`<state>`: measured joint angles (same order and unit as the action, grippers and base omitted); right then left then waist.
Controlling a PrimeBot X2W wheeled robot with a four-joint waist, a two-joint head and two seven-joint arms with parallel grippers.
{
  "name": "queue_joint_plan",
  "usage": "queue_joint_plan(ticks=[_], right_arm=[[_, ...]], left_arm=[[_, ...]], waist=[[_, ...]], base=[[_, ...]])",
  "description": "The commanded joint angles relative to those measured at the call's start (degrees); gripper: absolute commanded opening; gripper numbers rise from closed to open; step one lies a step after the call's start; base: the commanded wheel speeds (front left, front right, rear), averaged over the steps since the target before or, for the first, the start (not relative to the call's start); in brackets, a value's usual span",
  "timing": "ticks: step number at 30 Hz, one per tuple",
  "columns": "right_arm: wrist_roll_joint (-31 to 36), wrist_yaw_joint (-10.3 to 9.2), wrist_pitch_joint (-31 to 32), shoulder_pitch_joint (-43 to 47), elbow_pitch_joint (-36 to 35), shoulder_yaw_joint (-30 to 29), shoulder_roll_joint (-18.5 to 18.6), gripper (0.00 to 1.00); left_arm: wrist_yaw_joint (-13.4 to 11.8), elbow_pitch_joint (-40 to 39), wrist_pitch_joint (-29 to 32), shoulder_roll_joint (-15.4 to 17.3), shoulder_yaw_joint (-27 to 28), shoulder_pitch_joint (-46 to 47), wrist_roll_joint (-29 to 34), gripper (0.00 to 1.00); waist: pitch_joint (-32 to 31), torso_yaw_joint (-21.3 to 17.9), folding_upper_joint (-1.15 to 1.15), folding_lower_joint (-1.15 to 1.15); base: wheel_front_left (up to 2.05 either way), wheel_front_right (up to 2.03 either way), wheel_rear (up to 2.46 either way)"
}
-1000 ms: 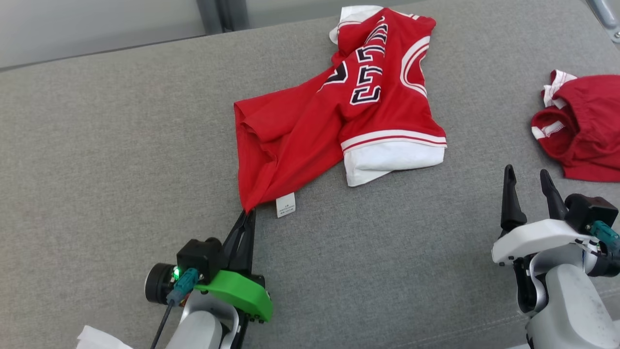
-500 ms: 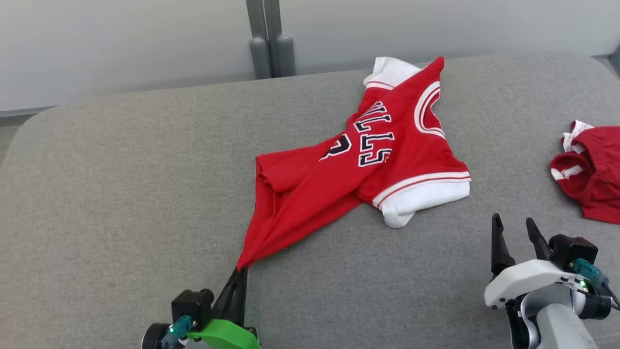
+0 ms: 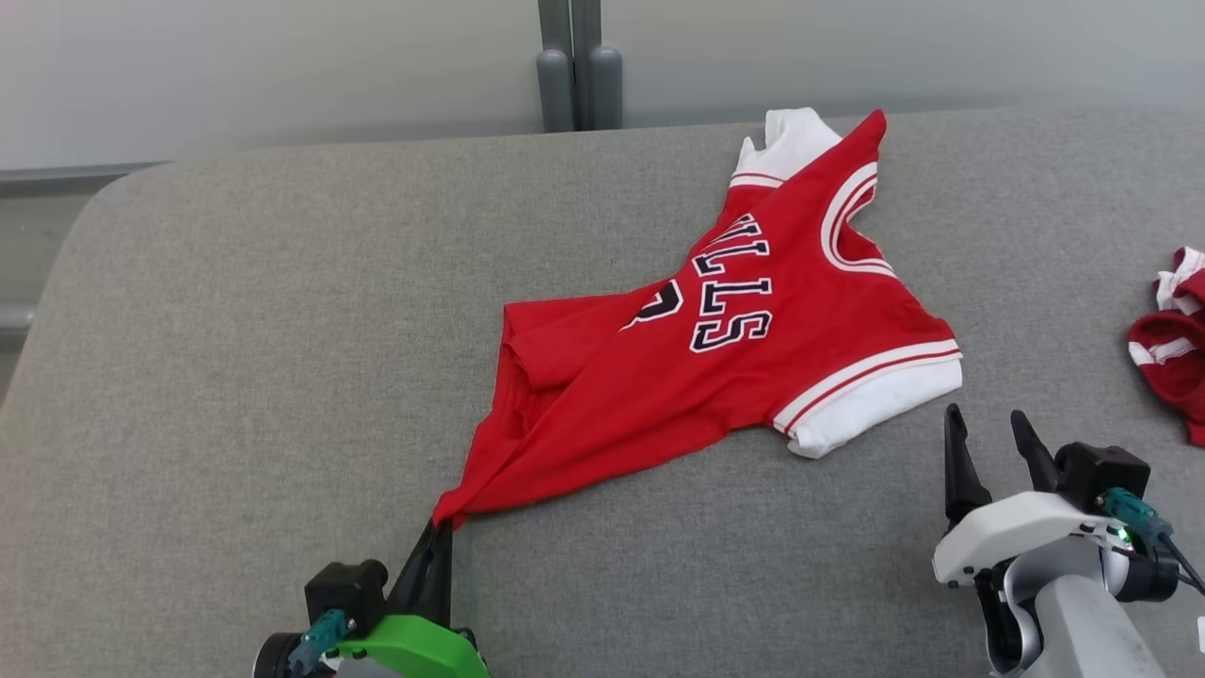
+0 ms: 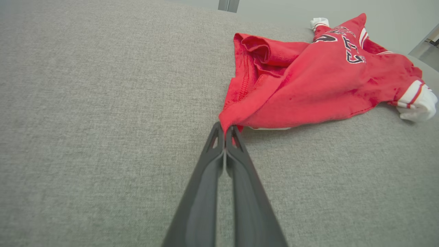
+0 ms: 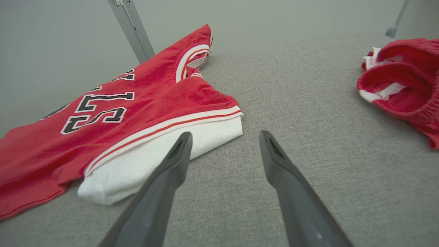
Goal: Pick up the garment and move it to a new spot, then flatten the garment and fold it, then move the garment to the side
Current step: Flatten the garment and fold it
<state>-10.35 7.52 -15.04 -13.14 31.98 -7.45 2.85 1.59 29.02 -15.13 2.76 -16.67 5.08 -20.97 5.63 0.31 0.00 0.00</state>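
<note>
The garment is a red jersey with white sleeves and dark lettering, lying rumpled on the grey cushion, stretched out toward its near left corner. My left gripper is shut on that bottom corner of the garment, with the cloth pinched between the fingertips of the left gripper. My right gripper stands open just near of the jersey's white sleeve, not touching it. In the right wrist view the right gripper has bare cushion between its fingers.
A second red and white garment lies bunched at the right edge of the cushion, also seen as a red bundle. A grey post stands behind the cushion's far edge. The cushion's left corner is rounded.
The head camera has tilted up and shifted. The left gripper has dragged the jersey's corner nearer and to the left, stretching the cloth flatter. The right gripper stays open.
</note>
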Motion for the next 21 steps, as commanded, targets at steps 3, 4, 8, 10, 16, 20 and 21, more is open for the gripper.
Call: queue_joint_plan(ticks=[3, 4, 8, 10, 16, 20, 21], right_arm=[[0.96, -0.07, -0.17, -2.40, 0.43, -0.89, 0.11, 1.00], [1.33, -0.07, -0.18, -3.03, 0.55, -1.26, 0.12, 1.00], [2.59, -0.07, -0.17, -5.07, 1.36, -2.76, 0.12, 1.00], [3.21, -0.07, -0.17, -6.17, 1.92, -3.56, 0.11, 1.00], [4.86, -0.07, -0.18, -8.93, 4.04, -6.07, 0.12, 1.00], [5.63, -0.07, -0.18, -9.83, 5.74, -7.10, 0.11, 1.00], [5.72, -0.07, -0.16, -10.01, 6.17, -7.35, 0.12, 1.00]], left_arm=[[-0.38, -0.99, 0.01, 0.28, -0.33, 2.30, -0.06, 1.00], [-0.51, -1.30, 0.01, 0.27, -0.55, 2.69, -0.02, 1.00], [-1.38, -2.41, 0.01, 0.28, -0.96, 4.10, 0.45, 1.00], [-2.26, -3.70, 0.02, 0.29, -0.43, 4.91, 0.77, 1.00], [-4.34, -7.21, 0.02, 0.32, 2.11, 5.92, 1.04, 1.00], [-4.75, -7.76, 0.02, 0.24, 3.23, 5.80, 2.01, 1.00], [-4.89, -7.69, 0.01, 0.25, 3.44, 5.83, 1.78, 1.00]], waist=[[3.94, 1.51, 0.00, 0.00], [4.66, 1.75, 0.00, 0.00], [7.02, 2.70, 0.00, 0.00], [8.15, 3.24, 0.00, 0.00], [10.59, 4.69, 0.00, 0.00], [11.30, 5.29, 0.00, 0.00], [11.43, 5.35, 0.00, 0.00]], base=[[0.00, 0.00, 0.00], [0.00, 0.00, 0.00], [0.00, 0.00, 0.00], [0.00, 0.00, 0.00], [0.00, 0.00, 0.00], [0.00, 0.00, 0.00], [0.00, 0.00, 0.00]])
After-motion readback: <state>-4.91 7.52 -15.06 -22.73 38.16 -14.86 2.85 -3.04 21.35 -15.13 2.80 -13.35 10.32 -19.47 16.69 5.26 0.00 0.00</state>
